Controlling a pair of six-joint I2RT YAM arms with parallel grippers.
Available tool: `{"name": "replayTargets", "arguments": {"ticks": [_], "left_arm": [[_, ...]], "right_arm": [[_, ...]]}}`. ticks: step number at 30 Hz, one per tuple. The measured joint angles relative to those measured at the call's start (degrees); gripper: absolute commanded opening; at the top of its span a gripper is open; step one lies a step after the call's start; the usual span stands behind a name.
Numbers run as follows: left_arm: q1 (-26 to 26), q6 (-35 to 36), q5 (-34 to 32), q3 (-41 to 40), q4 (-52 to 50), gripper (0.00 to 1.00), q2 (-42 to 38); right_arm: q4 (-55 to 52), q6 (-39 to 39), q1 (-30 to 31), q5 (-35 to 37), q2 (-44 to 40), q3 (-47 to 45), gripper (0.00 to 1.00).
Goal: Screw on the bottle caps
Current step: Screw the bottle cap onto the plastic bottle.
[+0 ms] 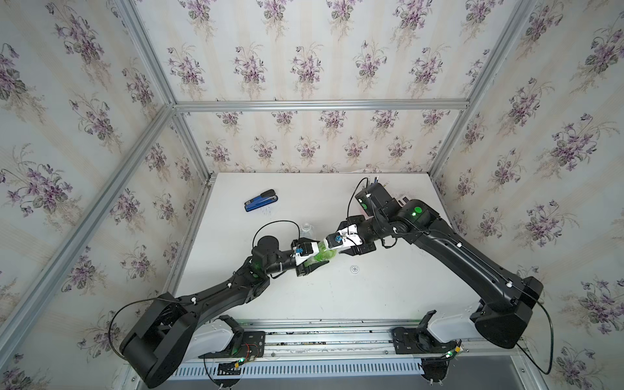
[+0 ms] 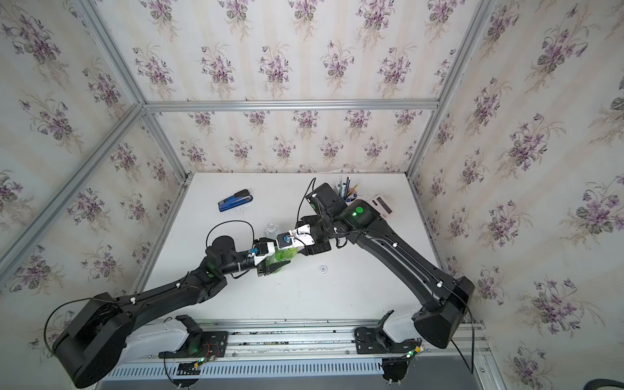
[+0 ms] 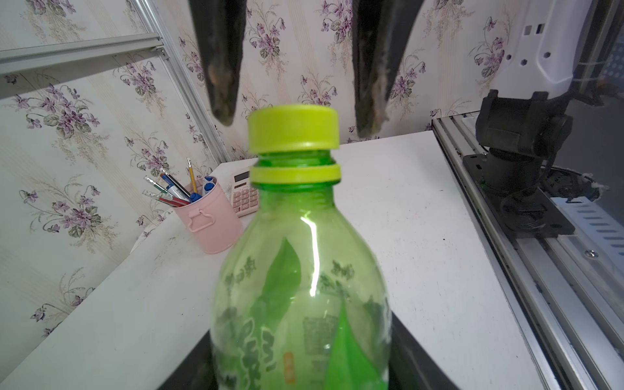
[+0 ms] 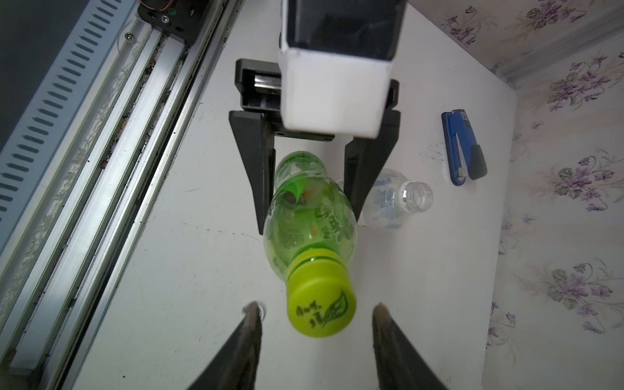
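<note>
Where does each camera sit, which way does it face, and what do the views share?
Top views: high over the front rail, facing down on the table; left arm and right arm show.
Left wrist: beside the green bottle, facing sideways past its cap; the open right gripper shows.
Right wrist: above the cap, facing down; own fingers and the left gripper clamping the bottle show.
Shared: both wrist views show bottle and cap.
</note>
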Motion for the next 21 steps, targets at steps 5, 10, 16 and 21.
{"name": "replayTargets", "arguments": {"ticks": [5,10,16,21], "left_arm": [[-0.3,0.3,0.2,0.2,-0.8,0.63,0.0],[-0.3,0.5,0.2,0.2,-1.7,0.63,-0.2],[-0.9,0.5,-0.7,-0.4,-2.1,0.62,-0.5],[-4.6,0.8,-9.2,-3.1,-2.2,0.62,-2.3]], "right_arm": [[0.0,-0.2,0.8,0.0,0.5,0.1,0.37],[0.2,0.2,1.0,0.9,0.6,-0.3,0.29],[0.7,3.5,1.2,1.9,0.6,-1.3,0.2],[1.8,17.7,1.5,2.5,1.7,-3.1,0.17]]}}
